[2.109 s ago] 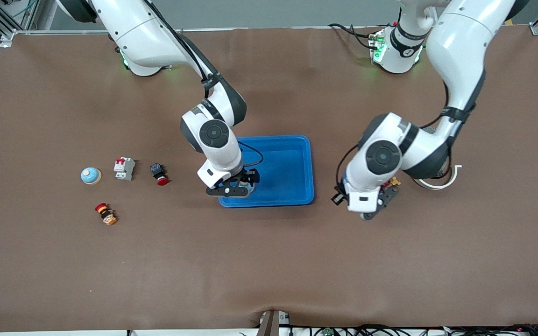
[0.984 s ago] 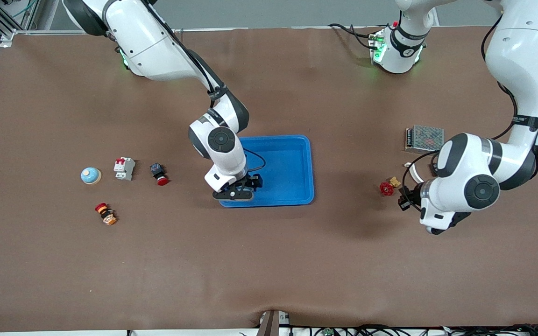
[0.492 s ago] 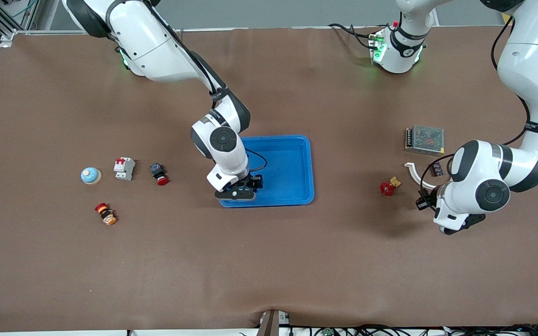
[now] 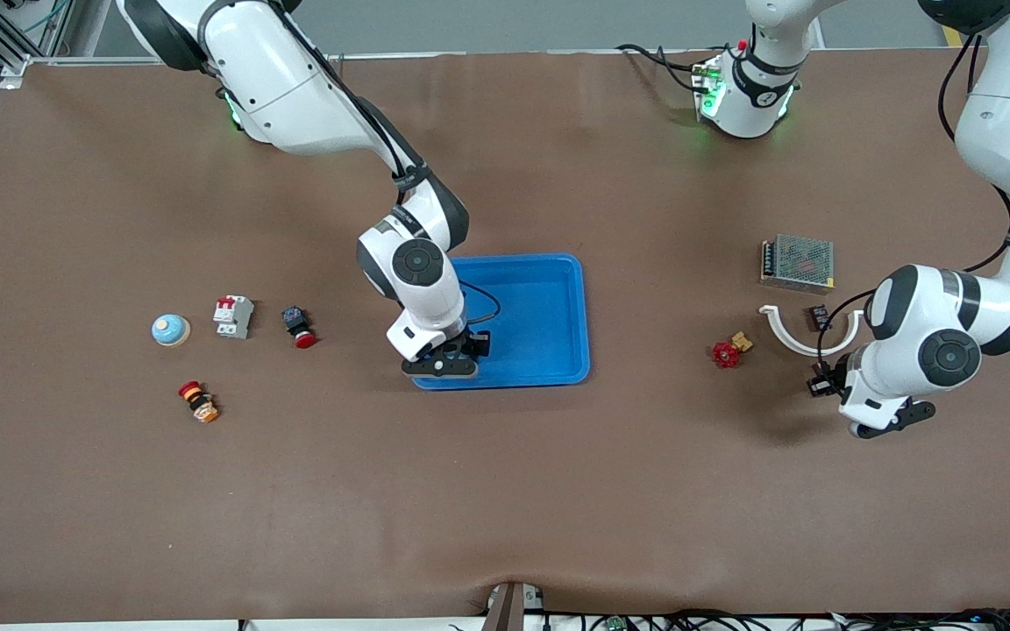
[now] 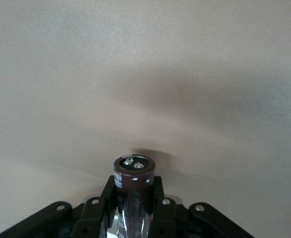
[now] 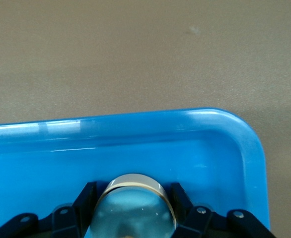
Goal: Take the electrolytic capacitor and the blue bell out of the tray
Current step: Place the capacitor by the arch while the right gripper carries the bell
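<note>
My right gripper is down in the blue tray at the corner nearest the front camera on the right arm's side. Its fingers press both sides of a bell, a pale blue dome on a cream base, close to the tray's rim. My left gripper hangs over bare table toward the left arm's end. It is shut on a dark brown capacitor, a cylinder with two metal terminals on its end. In the front view the arms hide both the capacitor and the held bell.
Toward the right arm's end lie a second pale blue bell, a white breaker and two red push buttons. Near the left arm are a red valve, a white curved piece and a metal power supply.
My left arm has swung away from the tray toward its own end of the table, carrying the capacitor. My right gripper has sunk a little in the tray and closed on the bell.
</note>
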Robot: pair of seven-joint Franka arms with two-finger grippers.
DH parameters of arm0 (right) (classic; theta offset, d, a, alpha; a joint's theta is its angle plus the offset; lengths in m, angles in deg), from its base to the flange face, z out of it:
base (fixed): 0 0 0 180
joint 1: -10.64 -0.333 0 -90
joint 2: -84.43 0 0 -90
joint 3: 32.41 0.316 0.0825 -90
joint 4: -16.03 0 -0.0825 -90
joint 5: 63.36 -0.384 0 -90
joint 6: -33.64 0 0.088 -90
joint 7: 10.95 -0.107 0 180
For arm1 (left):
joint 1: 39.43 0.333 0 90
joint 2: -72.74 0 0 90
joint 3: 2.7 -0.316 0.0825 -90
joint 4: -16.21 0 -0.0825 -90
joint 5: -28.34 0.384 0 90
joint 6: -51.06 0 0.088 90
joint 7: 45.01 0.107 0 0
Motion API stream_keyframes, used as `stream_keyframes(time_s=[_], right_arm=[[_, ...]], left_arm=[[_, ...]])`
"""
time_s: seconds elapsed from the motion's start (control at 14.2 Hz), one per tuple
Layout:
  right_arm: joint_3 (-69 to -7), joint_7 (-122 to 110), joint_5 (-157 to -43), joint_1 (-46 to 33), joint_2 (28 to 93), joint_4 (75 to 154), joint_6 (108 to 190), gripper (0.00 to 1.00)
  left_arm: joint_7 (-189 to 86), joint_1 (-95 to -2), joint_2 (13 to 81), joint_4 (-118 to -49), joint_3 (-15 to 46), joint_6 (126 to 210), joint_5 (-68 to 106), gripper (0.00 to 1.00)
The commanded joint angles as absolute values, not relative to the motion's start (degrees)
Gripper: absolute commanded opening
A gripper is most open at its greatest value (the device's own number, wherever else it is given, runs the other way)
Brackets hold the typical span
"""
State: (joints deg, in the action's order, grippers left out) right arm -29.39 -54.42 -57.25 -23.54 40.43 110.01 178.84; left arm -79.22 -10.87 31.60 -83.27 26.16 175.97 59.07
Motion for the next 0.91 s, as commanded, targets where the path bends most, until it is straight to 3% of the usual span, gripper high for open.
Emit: stream_keyframes(time_s=[0.0, 0.21, 0.28, 0.42, 0.56, 0.84], right_arm=[[-29.5, -55.4, -55.8, -23.5, 40.7, 108.6, 176.9, 0.44], [-29.4, -52.1, -55.9, -22.0, 42.6, 106.4, 169.5, 0.44], [-29.2, -49.8, -56.2, -20.9, 43.4, 105.9, 167.6, 0.44], [-29.1, -46.7, -56.6, -19.9, 45.1, 105.8, 165.4, 0.44], [-29.1, -42.7, -56.6, -18.2, 46.7, 105.9, 163.4, 0.44], [-29.1, -25.8, -56.8, -12.5, 48.9, 106.5, 160.6, 0.44]], left_arm=[[-78.7, -9.7, 31.8, -85.2, 26.6, 179.4, 60.5, 0.00], [-78.7, -9.0, 31.2, -86.5, 26.6, 182.2, 60.5, 0.03], [-78.7, -9.0, 31.2, -86.5, 26.6, 182.2, 60.5, 0.14], [-78.8, -9.0, 31.2, -86.4, 26.6, 182.3, 60.5, 0.67], [-78.9, -9.0, 31.3, -86.4, 26.6, 182.3, 60.5, 1.00], [-79.6, -9.1, 32.2, -86.2, 27.0, 181.8, 60.2, 1.00]])
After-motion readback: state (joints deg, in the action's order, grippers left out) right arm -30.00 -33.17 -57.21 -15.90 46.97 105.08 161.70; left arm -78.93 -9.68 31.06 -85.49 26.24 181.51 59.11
